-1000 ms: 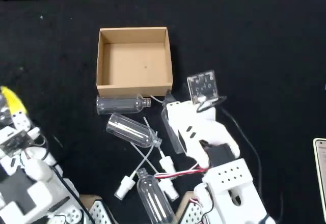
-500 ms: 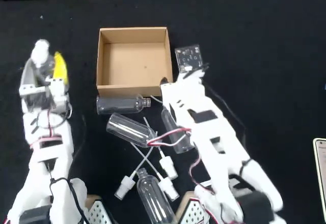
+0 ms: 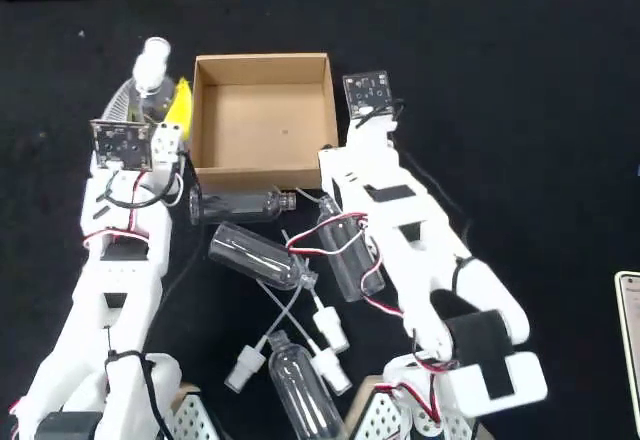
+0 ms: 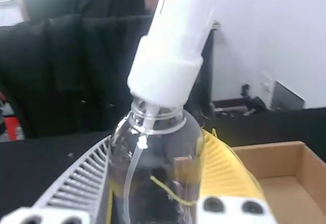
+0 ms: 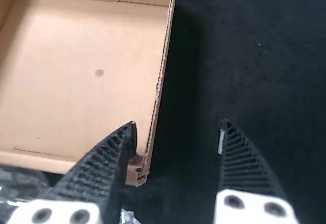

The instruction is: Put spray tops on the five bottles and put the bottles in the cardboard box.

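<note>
Shifted up beside cardboard box (image 3: 262, 175): left gripper (image 3: 150, 100), fingers clamped on capped bottle (image 4: 153, 150).
At box corner: right gripper (image 5: 178, 127), fingers apart.

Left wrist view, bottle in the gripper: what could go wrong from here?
1. The spray top sits crooked on the bottle held in the left gripper. It may come off when the bottle is dropped into the cardboard box.
2. The right gripper is open with its jaws on either side of the box's right wall. A sideways move could drag or tip the box.
</note>
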